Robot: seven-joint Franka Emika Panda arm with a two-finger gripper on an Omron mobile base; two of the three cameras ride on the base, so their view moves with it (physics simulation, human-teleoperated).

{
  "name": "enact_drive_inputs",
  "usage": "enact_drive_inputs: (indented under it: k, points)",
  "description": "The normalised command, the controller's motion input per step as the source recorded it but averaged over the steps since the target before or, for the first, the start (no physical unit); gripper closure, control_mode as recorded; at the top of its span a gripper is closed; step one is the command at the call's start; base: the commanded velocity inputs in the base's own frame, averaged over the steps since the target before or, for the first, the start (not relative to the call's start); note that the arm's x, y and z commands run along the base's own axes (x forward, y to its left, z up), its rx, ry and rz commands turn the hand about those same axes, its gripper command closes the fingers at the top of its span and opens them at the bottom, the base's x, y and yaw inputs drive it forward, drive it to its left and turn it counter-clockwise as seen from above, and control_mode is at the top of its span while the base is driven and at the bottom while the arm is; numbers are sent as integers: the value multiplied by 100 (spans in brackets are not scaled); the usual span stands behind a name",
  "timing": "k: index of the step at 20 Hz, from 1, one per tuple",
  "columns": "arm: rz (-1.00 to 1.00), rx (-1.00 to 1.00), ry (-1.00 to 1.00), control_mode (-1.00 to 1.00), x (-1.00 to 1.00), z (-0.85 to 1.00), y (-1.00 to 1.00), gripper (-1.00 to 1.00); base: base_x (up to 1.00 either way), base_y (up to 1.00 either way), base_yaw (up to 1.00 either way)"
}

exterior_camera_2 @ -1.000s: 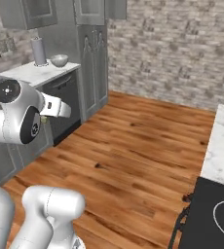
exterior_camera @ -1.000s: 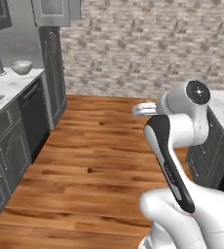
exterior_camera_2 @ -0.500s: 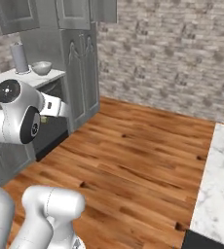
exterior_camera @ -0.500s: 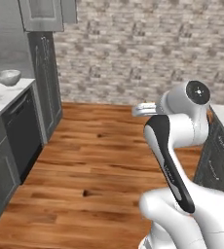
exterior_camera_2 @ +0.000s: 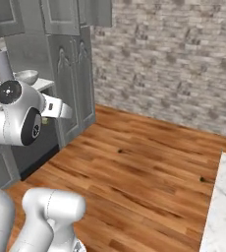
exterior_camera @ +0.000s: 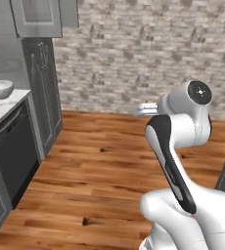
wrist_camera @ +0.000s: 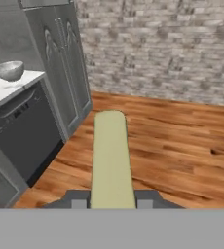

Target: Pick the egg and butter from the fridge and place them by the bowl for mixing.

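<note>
We've got the butter (wrist_camera: 111, 158) clamped between our gripper (wrist_camera: 112, 198) jaws, its long axis pointing straight out ahead.

Your arm is folded high over the base, elbow bent and the hand reaching forward at about shoulder height. The gripper (wrist_camera: 112, 199) points level ahead, its jaws closed on the butter (wrist_camera: 111, 160) (which sticks straight out between the two dark fingertips (wrist_camera: 77, 200)). The wrist sits roughly horizontal.
</note>
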Motion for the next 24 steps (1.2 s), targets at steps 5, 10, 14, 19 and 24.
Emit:
enact_drive_inputs:
  k: [5,10,14,19,24]
  points:
    - [0,0,0,100,0,0,0,100,81,9,21]
    - [0,0,0,100,0,0,0,100,69,2,38]
    - [0,0,0,100,0,0,0,100,68,0,43]
    - [0,0,0,100,0,0,0,100,69,7,36]
    - [0,0,0,100,0,0,0,100,68,11,35]
